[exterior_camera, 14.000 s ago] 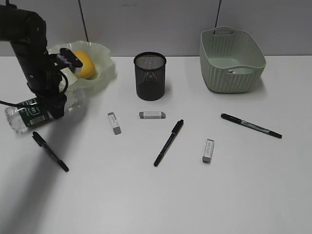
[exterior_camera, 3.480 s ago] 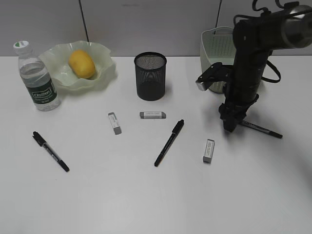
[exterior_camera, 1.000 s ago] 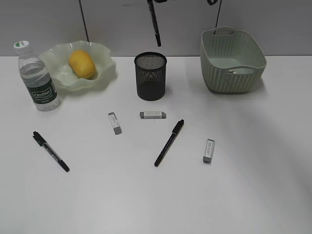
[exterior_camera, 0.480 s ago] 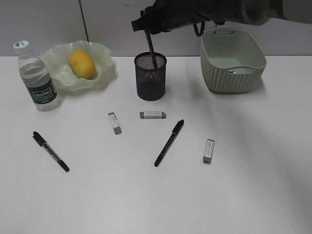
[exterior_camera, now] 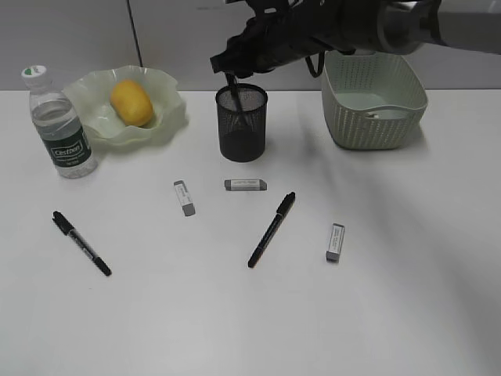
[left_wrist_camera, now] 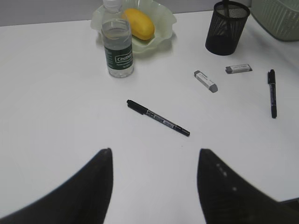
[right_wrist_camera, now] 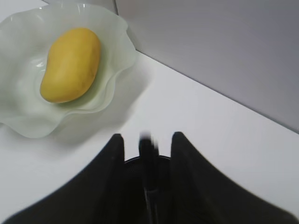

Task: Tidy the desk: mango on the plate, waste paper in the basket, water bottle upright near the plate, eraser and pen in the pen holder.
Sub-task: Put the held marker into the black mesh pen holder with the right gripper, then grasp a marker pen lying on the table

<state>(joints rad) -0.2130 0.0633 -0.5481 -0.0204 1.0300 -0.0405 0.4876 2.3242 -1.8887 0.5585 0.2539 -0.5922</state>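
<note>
Black fingers of my right gripper [exterior_camera: 232, 72] hung directly over the pen holder [exterior_camera: 242, 123], and between them stood a black pen [right_wrist_camera: 148, 177], its lower part already inside the mesh cup. In the right wrist view the 2 fingers flanked the pen with a narrow gap on each side, so I read the jaws as slightly parted, but that view was blurred and I could not tell whether they gripped the pen or had let go.

My left gripper [left_wrist_camera: 154, 186] sat well above desk [exterior_camera: 235, 329] height, its jaws spread wide with nothing between them and touching nothing.

On the desk I saw the mango [exterior_camera: 131, 102] lying in the plate [exterior_camera: 168, 117], and the water bottle [exterior_camera: 60, 125] standing upright just beside the plate's left rim. The basket [exterior_camera: 373, 98] stood at the back right, with a small pale scrap inside it that I could not identify. 2 more black pens lay flat: 1 at the left [exterior_camera: 81, 243], 1 near the middle [exterior_camera: 271, 229]. 3 erasers lay apart from each other: 2 [exterior_camera: 183, 197] [exterior_camera: 245, 185] in front of the pen holder, 1 [exterior_camera: 334, 241] further right.
</note>
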